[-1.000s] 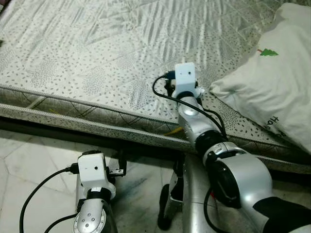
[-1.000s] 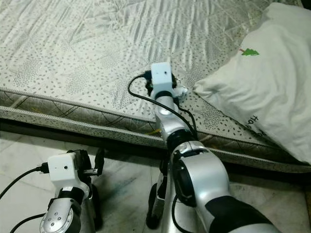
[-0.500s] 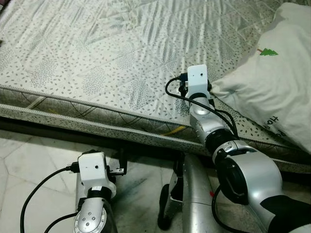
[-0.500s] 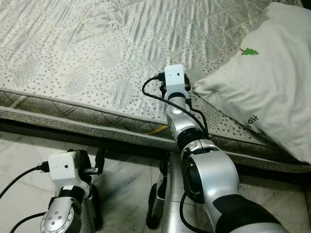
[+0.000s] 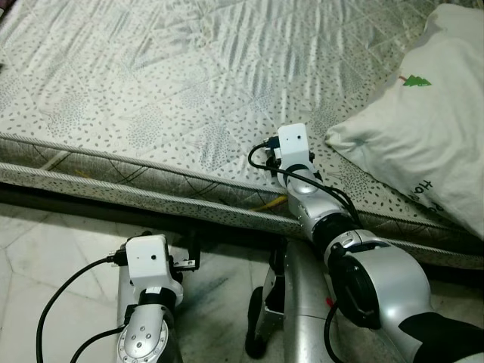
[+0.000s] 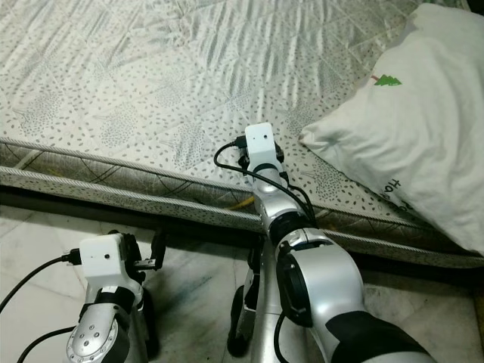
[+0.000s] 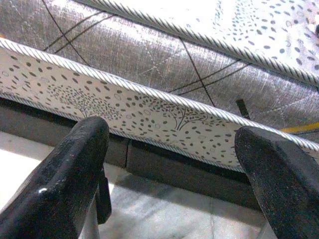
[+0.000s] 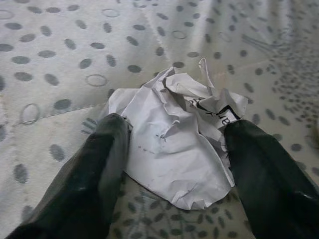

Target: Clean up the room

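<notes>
From the head camera, left eye, I see the right arm stretched over the mattress (image 5: 151,83), its wrist box near the bed's front edge, and a white pillow (image 5: 423,144) lies at about 2 o'clock from it; the left gripper (image 5: 189,253) hangs low over the tiled floor (image 5: 45,249) at 7 o'clock, idle. The right eye shows the same arrangement. In the left wrist view the left gripper's two black fingers (image 7: 65,184) stand wide apart with nothing between them, facing the side of the mattress. In the right wrist view the right gripper (image 8: 174,149) is open, and a crumpled paper (image 8: 174,134) lies on the sheet between its fingers, at 12 o'clock from the palm. I judge the step is picking up this paper as rubbish. The next move probably needs the fingers to close firmly on the paper, then lift it off the bed.
</notes>
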Robot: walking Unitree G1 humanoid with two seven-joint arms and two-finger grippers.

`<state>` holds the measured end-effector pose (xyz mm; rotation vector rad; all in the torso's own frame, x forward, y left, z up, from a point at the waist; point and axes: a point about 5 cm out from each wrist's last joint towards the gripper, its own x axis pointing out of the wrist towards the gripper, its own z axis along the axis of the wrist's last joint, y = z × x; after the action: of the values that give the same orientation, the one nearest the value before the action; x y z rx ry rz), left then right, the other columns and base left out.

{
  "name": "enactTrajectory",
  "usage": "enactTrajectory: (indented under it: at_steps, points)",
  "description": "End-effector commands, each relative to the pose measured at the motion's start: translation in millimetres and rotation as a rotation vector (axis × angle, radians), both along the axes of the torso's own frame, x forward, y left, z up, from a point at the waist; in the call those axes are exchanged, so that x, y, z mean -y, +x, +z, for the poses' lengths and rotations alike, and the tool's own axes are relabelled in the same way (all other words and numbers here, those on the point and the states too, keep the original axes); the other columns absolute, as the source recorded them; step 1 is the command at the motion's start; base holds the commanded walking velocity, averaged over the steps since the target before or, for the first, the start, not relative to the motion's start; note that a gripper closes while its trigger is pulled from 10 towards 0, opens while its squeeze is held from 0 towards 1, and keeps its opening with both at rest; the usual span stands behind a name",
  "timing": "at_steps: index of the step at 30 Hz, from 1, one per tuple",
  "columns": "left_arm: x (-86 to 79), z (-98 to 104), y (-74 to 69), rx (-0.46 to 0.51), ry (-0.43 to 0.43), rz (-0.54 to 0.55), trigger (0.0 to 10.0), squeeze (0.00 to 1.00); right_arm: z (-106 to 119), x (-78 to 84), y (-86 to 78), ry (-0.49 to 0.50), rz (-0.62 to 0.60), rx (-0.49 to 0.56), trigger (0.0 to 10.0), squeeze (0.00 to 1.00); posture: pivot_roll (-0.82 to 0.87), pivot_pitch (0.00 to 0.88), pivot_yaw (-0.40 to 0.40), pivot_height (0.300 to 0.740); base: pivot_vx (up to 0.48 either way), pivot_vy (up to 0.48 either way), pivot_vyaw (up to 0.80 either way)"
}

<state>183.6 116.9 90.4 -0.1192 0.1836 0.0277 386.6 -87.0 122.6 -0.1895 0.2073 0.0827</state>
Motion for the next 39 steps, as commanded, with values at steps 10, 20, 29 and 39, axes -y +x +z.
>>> enactTrajectory:
  at_steps: [10,20,29,39]
  points:
    - [3.8,-9,11.2,-0.013,-0.013,-0.006,10.0,0.0,-16,-7.2,-7.9,0.04,0.045,-0.086,0.0,0.0,0.29,0.242,-0.143,0.537,0.0,0.0,0.0]
    - [-1.0,-14,34.3,0.023,-0.003,0.008,10.0,0.0,-22,-9.0,-11.5,0.011,0.099,-0.096,0.0,0.0,0.28,0.18,-0.155,0.537,0.0,0.0,0.0]
    - [-4.8,-9,50.3,0.069,0.009,0.012,10.0,0.0,-21,-5.4,-10.2,0.0,0.107,-0.095,0.0,0.0,0.28,0.122,-0.166,0.537,0.0,0.0,0.0]
    - [-14.2,-5,67.8,0.114,0.019,0.035,10.0,0.0,-20,-5.0,-9.8,-0.009,0.124,-0.094,0.0,0.0,0.29,0.074,-0.165,0.537,0.0,0.0,0.0]
